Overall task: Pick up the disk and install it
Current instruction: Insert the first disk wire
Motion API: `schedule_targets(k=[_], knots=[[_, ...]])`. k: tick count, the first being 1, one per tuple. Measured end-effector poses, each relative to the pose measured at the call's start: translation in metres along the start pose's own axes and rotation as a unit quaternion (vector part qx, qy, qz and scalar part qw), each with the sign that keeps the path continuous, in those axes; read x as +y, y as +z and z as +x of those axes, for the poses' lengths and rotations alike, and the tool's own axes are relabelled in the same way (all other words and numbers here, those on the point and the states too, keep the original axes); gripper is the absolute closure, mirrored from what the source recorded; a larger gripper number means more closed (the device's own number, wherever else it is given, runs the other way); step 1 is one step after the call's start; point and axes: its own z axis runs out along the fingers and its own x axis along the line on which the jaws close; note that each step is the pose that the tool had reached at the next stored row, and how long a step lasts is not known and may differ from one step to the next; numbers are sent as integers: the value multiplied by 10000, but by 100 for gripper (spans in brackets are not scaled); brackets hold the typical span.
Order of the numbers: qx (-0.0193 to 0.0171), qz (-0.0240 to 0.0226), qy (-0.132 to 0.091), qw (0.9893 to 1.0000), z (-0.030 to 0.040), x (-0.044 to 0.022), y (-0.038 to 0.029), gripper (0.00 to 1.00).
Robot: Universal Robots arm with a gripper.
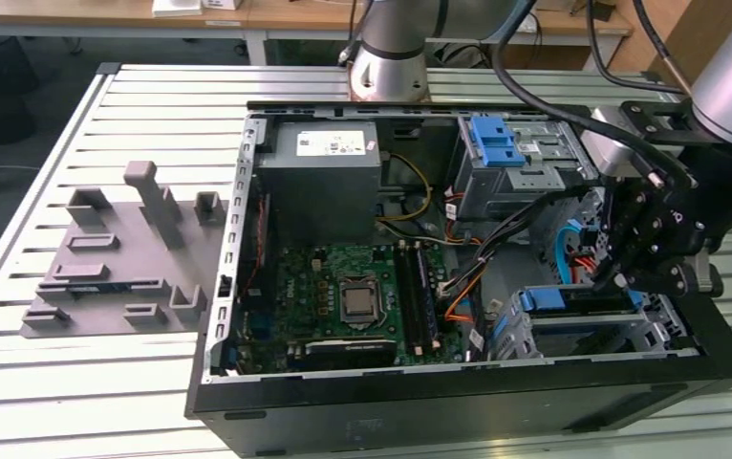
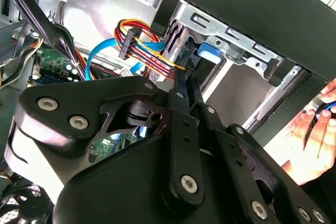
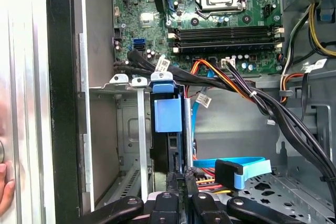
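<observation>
Across the exterior view's left, the slatted desk (image 1: pixel 34 382) carries a grey fixture block (image 1: pixel 118 258), well apart from the work. Just beside it lies the open computer case (image 1: pixel 468 411), set on its side so that its inside faces up and the arm can reach in from above.

Within the case, moving toward the exterior view's right, come the big grey box with a white sticker (image 1: pixel 321 182), the green motherboard (image 1: pixel 340 287) below it, and then a blue ridged clip (image 1: pixel 496 142) on the far bay, which holds no drive.

Nearer the case's front wall stands the metal drive cage (image 1: pixel 595 335), and the disk (image 1: pixel 576 299) sits in it. In the first wrist view the disk (image 3: pixel 168 114) shows edge-on between the cage's rails, with its blue carrier end at the cage's open mouth, near the bundle of cables (image 3: pixel 231 80). I judge that its long axis runs along the rails into the bay, the blue end pointing outward toward the motherboard side. That is how such a carrier has to slide home.

At the exterior view's right the gripper (image 1: pixel 611 282) reaches down into the case right beside the cage. In the second wrist view the gripper (image 2: pixel 184 74) has its fingers nearly closed, with a small gap left, and its tip close to the blue carrier. Whether it nips an edge of the frame I cannot tell.

A person's hand (image 2: pixel 315 135) rests outside the case wall.
</observation>
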Motion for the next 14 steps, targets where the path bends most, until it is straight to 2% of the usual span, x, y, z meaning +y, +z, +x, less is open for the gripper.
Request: schedule_targets(k=[14], knots=[[-1, 0, 0, 10000, -1, 0, 32, 84]])
